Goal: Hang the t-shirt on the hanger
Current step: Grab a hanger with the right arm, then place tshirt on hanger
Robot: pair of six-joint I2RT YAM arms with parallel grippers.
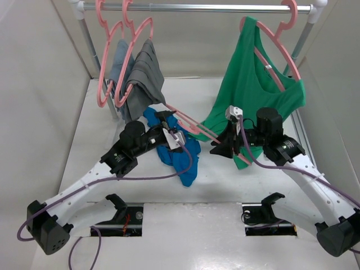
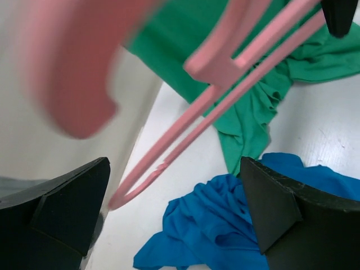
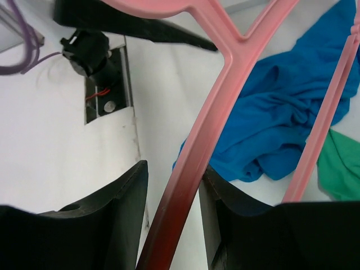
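The right pincer (image 3: 173,169) was clamped on one bar of the pink hanger (image 1: 194,126), holding it well above the surface (image 1: 225,194). The hanger's left end reached over the blue t-shirt (image 1: 183,160), which lay crumpled near the middle. The left pincer (image 2: 174,166) hovered well above the shirt, fingers wide apart, gripping nothing. The step in hand looked like the left pincer taking hold of the hanger (hanger presented, shirt not yet lifted). Next, the left pincer would need to close on the hanger.

At worktop (image 1: 90,140) centre, t-shirt (image 1: 181,157) heaped; hanger (image 1: 194,126) slants over it, between left claw (image 2: 174,163) and right claw (image 3: 174,169). Behind, on rail (image 1: 214,8): 2 hung garments (image 1: 143,73) left, sleeveless top (image 1: 247,79) right.
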